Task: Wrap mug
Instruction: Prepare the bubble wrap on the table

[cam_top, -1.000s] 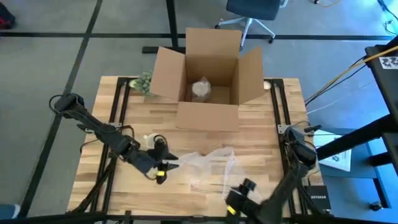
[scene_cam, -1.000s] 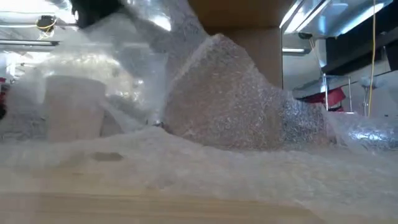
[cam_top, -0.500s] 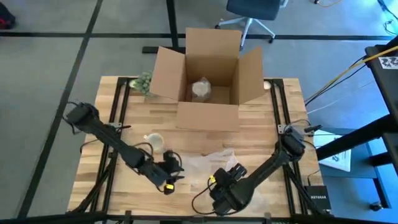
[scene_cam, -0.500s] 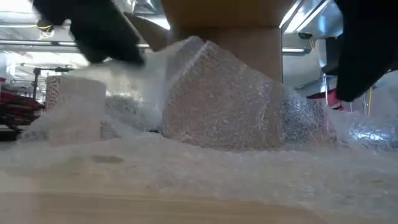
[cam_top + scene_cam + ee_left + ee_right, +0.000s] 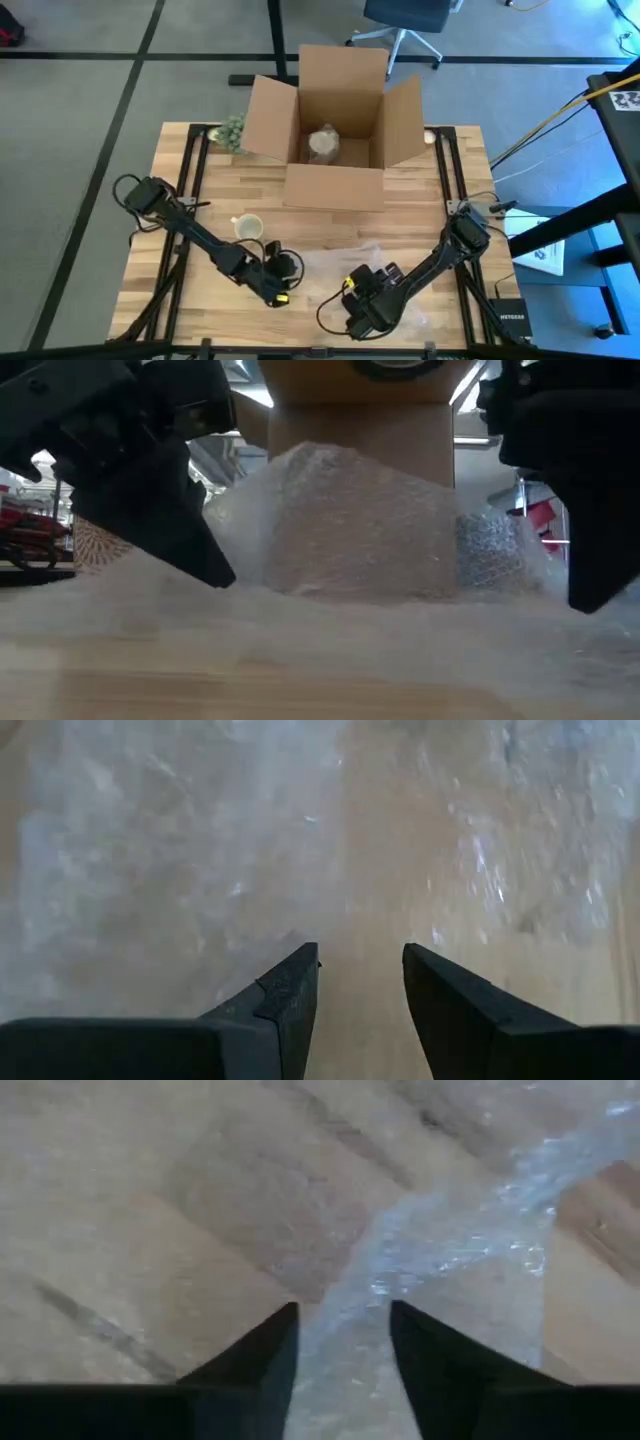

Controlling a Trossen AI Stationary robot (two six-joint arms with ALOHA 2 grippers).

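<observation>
A cream mug (image 5: 247, 228) stands upright on the wooden table, left of a sheet of clear bubble wrap (image 5: 340, 262). In the low view the mug (image 5: 98, 545) shows behind my left gripper. The wrap (image 5: 350, 520) humps up in its middle. My left gripper (image 5: 280, 285) is low over the wrap's near left part, open (image 5: 360, 960). My right gripper (image 5: 358, 303) is low over the wrap's near edge, open (image 5: 343, 1315), with a ridge of wrap (image 5: 440, 1240) running between its fingers. My left gripper points down at the wrap's near left part (image 5: 340, 870) with its fingers apart; whether the fingertips touch the wrap I cannot tell. My right gripper points down with one finger on either side of the wrap's ridge (image 5: 345, 1330); whether it touches the ridge I cannot tell.
An open cardboard box (image 5: 335, 120) stands at the table's far edge with a wrapped item (image 5: 323, 143) inside. A small greenish bundle (image 5: 232, 130) lies left of the box. Bare wood lies on the table's near left and far right.
My left gripper has gone from beside the mug toward the table's near right and down onto the wrap. My right gripper has come from the near edge toward the left and down to the wrap. The wrap's left part, raised over the mug before, has sunk low.
</observation>
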